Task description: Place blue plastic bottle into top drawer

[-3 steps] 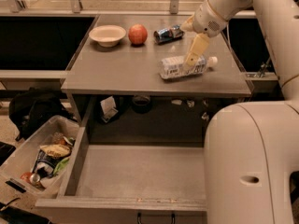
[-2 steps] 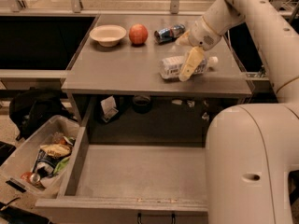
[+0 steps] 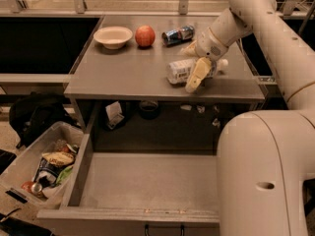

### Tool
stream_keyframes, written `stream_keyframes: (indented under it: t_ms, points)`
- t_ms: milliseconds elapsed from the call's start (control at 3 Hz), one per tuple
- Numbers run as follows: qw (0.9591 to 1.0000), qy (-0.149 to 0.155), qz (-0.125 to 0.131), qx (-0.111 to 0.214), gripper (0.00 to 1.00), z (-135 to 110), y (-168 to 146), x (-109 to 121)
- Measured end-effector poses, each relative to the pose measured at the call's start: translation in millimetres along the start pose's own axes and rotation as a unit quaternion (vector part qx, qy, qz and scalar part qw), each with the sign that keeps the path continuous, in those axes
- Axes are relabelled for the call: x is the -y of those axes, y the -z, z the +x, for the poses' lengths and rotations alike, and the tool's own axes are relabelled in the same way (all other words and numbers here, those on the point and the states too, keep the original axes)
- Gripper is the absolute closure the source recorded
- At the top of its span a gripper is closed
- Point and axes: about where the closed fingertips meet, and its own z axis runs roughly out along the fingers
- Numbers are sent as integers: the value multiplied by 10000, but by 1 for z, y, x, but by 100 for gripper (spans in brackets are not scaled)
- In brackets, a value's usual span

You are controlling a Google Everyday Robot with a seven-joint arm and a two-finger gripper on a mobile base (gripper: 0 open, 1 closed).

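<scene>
The bottle (image 3: 175, 72) lies on its side near the right front edge of the worktop (image 3: 123, 70), with its white cap pointing right. The hand (image 3: 187, 69) is right down over it, reaching in from the right on the big pale arm. Its fingers are spread: one pale finger (image 3: 197, 75) slants across the near side of the bottle and the other shows just behind it on the far side. The bottle sits between them, and I can't see that they are squeezing it.

Further back on the worktop there's a soda can (image 3: 178, 34) on its side, just beyond the hand. An apple (image 3: 144, 36) sits left of the can, and a shallow bowl (image 3: 113, 36) left of the apple.

Below the worktop the drawer (image 3: 147, 181) is pulled well out towards me, its grey floor showing. To its left on the ground stands a clear bin (image 3: 19, 168) with trash in it, and a black bag (image 3: 34, 117) is slumped behind that.
</scene>
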Motion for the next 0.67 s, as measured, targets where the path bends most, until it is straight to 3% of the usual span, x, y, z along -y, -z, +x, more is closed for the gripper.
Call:
stream_keyframes:
  t_ms: [333,667]
  points:
    - [10000,0,0,0,8,0,0,0]
    - [10000,0,0,0,32,0,0,0]
